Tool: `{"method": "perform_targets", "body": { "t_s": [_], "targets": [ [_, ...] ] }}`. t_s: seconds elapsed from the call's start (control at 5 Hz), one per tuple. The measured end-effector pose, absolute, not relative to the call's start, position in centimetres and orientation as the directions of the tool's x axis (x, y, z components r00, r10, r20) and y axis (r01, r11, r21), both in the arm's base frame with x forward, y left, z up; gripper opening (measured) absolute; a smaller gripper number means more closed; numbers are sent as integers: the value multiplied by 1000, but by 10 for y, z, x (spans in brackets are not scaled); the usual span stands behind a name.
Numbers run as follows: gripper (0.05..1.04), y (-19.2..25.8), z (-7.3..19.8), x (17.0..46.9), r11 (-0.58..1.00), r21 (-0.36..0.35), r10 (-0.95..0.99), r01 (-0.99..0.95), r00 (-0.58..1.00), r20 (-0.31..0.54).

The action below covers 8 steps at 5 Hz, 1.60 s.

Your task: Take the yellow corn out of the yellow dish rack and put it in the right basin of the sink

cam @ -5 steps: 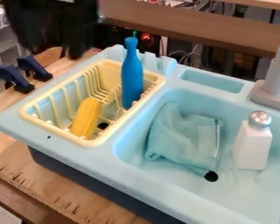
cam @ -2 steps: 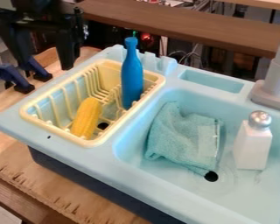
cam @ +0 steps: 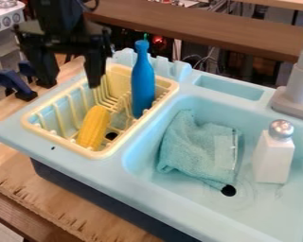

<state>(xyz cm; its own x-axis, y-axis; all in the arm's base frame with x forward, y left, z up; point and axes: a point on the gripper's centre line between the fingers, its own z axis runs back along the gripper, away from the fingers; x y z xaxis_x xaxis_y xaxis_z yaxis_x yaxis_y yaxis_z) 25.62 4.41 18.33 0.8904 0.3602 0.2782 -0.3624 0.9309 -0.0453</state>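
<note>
In the camera view, the gripper [cam: 70,81] hangs over the far left side of the yellow dish rack [cam: 59,140], its fingers spread wide with nothing between them. The corn [cam: 94,126] lies inside the rack, toward its near end; the blue bottle [cam: 142,80] stands at the rack's right side. The corn is probably light, stiff and a bit slippery, best pinched across its middle. Its underside is hidden, the bottle's base is hard to make out, and the arm is cut off above.
</note>
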Motion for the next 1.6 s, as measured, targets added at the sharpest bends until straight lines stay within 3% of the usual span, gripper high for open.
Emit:
{"method": "perform_targets", "body": {
  "t_s": [0.4,1.2,1.6],
  "targets": [
    [1002,32,158,268,926,-76,378,-371,892,250],
    [1002,34,113,272,916,19,397,-401,912,100],
    [953,43,98,274,900,-5,436,-436,897,71]
  ]
}}
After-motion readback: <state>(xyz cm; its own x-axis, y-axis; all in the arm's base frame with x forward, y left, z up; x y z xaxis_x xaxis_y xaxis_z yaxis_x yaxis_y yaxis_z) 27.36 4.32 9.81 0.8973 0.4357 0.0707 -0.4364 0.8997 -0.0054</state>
